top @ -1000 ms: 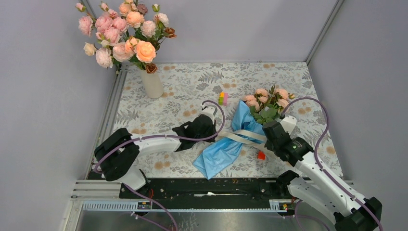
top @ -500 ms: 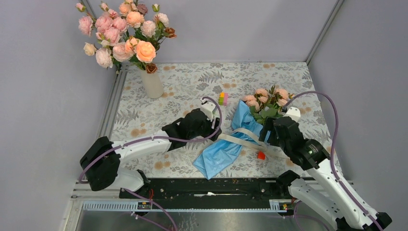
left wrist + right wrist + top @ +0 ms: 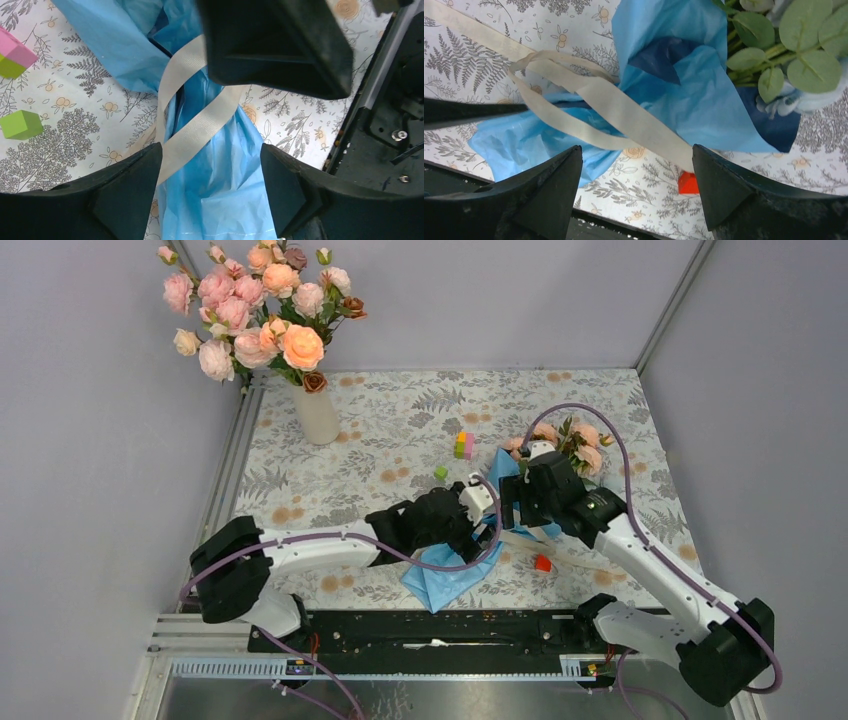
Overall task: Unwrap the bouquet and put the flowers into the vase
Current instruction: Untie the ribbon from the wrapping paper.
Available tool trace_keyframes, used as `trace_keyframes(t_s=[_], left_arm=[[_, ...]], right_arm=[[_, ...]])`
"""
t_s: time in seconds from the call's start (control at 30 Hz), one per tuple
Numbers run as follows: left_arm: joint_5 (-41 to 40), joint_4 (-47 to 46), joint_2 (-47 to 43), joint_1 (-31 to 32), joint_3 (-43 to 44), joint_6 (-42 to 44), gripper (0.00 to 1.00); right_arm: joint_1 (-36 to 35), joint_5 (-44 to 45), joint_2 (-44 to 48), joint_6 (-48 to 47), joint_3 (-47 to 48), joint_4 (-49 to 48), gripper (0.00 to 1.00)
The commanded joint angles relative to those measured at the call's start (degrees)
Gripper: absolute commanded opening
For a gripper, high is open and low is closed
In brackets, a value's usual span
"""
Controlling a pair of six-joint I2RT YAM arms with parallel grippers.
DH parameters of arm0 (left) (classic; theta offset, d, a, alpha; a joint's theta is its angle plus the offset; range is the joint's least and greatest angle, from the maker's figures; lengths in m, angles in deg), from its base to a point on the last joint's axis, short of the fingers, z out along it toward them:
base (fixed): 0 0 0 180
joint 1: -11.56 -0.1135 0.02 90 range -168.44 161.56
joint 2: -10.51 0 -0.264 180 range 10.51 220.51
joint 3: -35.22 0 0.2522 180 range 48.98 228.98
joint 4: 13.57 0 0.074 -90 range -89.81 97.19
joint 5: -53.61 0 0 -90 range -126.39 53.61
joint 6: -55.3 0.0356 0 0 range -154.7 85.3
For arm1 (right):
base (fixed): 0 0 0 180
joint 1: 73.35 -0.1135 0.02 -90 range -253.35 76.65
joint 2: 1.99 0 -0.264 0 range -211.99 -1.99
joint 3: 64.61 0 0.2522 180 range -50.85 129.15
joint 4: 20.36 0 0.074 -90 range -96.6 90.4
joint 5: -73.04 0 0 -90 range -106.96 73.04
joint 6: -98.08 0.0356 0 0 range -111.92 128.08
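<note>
The patterned table [image 3: 400, 420] is occupied at its middle-right by the bouquet [image 3: 445, 575], laid flat with its flowers [image 3: 585, 445] turned toward the far right. The left gripper [image 3: 207, 170] is held spread wide above the crossed cream ribbon [image 3: 200, 127], with nothing pinched. The right gripper [image 3: 636, 165] is likewise spread above the ribbon and blue paper. The vase [image 3: 317, 412] is stood at the far left, filled with pink roses [image 3: 240, 310]. A green block [image 3: 20, 125] and a red block [image 3: 688, 182] are seen beside the paper.

Plain grey walls [image 3: 500, 300] enclose a table [image 3: 400, 410] with a fern-and-flower patterned top, under even light
</note>
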Motion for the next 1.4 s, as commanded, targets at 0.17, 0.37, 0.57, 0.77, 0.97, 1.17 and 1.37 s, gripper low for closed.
trace_keyframes(t_s=[0.17, 0.37, 0.57, 0.77, 0.97, 1.17, 1.37], left_arm=[[-7.8, -9.0, 4.6, 1.3, 0.8, 5.2, 0.8], [-9.1, -11.7, 6.9, 1.4, -0.1, 5.2, 0.79], [-10.7, -12.6, 7.8, 2.0, -0.7, 6.1, 0.59], [-11.3, -12.1, 8.3, 2.2, -1.1, 5.8, 0.36], [-11.5, -12.7, 7.9, 2.6, -2.6, 3.3, 0.35], [-11.8, -12.3, 8.5, 2.7, -2.6, 2.1, 0.1], [-14.3, -12.1, 6.1, 2.8, -3.8, 0.1, 0.0]], right_arm=[[0.1, -1.0, -6.6, -4.7, 1.9, -8.2, 0.88], [0.2, -0.1, -9.1, -4.8, 1.9, -9.6, 0.84], [0.1, 0.6, -10.5, -4.6, 0.8, -10.4, 0.74], [0.1, 0.7, -11.2, -3.7, -0.7, -11.5, 0.59], [0.2, 0.5, -11.9, -3.0, -1.7, -12.3, 0.5], [0.1, -0.4, -12.5, -2.1, -2.0, -12.3, 0.27], [0.2, 0.9, -8.2, -0.4, -1.9, -11.7, 0.09]])
